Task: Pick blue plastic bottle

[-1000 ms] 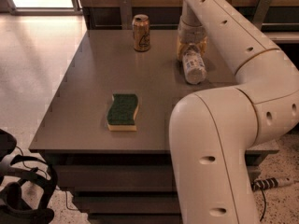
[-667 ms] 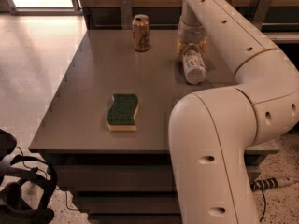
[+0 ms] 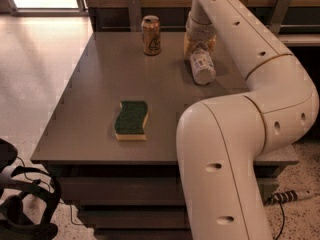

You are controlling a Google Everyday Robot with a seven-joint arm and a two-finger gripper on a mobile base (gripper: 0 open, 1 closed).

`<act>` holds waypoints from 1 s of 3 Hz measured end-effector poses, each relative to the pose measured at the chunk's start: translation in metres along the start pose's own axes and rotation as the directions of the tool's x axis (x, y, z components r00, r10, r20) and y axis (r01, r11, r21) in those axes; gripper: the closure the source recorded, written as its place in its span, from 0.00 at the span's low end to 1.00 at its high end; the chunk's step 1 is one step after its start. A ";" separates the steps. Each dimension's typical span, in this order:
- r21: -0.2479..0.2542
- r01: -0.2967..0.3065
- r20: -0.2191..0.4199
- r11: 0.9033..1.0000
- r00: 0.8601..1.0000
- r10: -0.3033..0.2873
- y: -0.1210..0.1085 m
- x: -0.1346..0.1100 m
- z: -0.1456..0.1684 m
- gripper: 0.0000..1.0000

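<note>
Reaches in from the near right as a bulky cream arm (image 3: 235, 149), curving back over the grey table (image 3: 95, 94). Sets the gripper (image 3: 200, 45) low at the far end of the blue plastic bottle (image 3: 203, 68), lying on its side. Leaves a gold can (image 3: 151, 35) upright to the left, near the bottle. Keeps a green-topped sponge (image 3: 131, 119) flat toward the front edge, well apart.
</note>
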State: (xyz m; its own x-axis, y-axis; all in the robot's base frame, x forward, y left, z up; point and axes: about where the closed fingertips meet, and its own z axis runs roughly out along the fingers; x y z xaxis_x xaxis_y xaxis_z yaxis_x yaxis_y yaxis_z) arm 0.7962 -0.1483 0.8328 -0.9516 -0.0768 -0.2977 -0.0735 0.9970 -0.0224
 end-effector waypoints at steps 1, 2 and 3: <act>0.012 -0.036 0.043 0.999 0.998 0.036 -0.020 -0.003 -0.016 1.00; 0.014 -0.086 0.096 0.996 0.992 0.085 -0.049 -0.001 -0.042 1.00; -0.004 -0.115 0.141 0.993 0.983 0.114 -0.074 0.007 -0.066 1.00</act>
State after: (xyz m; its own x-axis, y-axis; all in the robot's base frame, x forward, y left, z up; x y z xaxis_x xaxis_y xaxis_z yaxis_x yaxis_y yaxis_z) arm 0.7755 -0.2229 0.8953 -0.9021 0.0387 -0.4298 0.0354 0.9992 0.0158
